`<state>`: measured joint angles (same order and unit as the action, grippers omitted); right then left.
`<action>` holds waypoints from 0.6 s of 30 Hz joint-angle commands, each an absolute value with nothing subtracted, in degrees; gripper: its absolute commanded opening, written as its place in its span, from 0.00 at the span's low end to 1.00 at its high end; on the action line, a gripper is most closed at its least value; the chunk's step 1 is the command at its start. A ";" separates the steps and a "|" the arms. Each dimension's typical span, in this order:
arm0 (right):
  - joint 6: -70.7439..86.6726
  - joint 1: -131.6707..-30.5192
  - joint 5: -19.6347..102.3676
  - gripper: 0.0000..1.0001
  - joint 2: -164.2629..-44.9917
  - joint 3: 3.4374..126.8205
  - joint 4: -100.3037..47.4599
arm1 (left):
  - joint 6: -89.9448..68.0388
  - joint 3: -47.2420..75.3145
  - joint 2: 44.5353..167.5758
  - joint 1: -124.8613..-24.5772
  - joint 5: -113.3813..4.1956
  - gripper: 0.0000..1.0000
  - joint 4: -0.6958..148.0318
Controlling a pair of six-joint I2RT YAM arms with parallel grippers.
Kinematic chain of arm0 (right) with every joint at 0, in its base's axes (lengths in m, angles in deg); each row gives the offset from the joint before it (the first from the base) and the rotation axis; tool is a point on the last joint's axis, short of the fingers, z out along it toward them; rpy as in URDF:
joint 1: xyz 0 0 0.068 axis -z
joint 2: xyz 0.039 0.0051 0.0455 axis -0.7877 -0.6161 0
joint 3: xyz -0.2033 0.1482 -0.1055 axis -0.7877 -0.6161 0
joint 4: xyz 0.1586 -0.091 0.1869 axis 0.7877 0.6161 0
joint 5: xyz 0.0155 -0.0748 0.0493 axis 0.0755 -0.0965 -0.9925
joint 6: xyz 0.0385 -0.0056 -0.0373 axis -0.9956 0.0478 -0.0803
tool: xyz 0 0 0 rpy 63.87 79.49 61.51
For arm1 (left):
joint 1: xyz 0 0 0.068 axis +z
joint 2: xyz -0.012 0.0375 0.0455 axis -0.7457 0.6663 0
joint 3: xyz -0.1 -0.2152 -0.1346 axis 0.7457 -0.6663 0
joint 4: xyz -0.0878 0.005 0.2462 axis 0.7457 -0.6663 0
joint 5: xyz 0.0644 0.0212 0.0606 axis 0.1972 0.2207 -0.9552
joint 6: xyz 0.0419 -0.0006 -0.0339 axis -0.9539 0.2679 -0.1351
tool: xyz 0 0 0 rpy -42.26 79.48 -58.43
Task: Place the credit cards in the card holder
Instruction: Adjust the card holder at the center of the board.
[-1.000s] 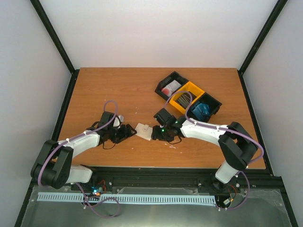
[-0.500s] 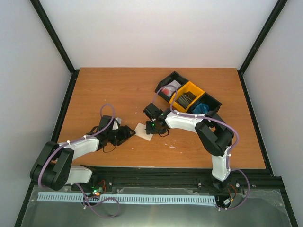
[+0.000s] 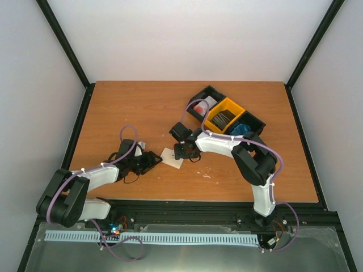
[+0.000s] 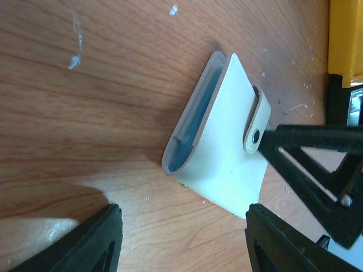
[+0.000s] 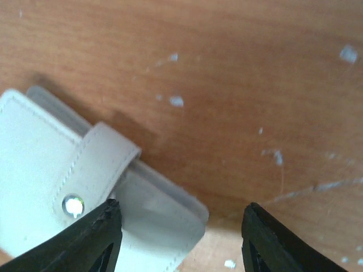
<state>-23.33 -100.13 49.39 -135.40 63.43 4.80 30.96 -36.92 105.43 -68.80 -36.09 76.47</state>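
With the card holder lying folded shut on the table between the two hands, both spread wide and empty, close the right hand on the strap while the left hand pins the opposite edge so it cannot slide

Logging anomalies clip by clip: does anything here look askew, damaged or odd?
Nothing damaged or spilled. The card holder lies folded on the table, strap over its front; only small white flecks mark the wood.
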 commanded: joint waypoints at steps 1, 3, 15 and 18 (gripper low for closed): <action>-20.37 -99.87 58.21 0.58 -139.51 69.19 10.62 | 30.40 -36.35 106.25 -69.23 -36.69 0.61 75.10; -18.39 -99.82 57.51 0.58 -140.96 70.48 9.91 | 30.10 -36.17 106.19 -69.23 -36.70 0.61 74.75; -19.17 -101.30 36.09 0.33 -134.24 57.89 -2.17 | 32.41 -37.99 105.55 -69.14 -38.97 0.53 75.53; -21.10 -103.65 35.49 0.32 -133.54 57.47 -1.70 | 33.92 -38.84 105.13 -69.14 -39.92 0.51 76.14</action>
<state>-18.32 -100.50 40.17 -134.26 59.40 -2.11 31.62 -37.31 105.48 -68.80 -37.18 76.62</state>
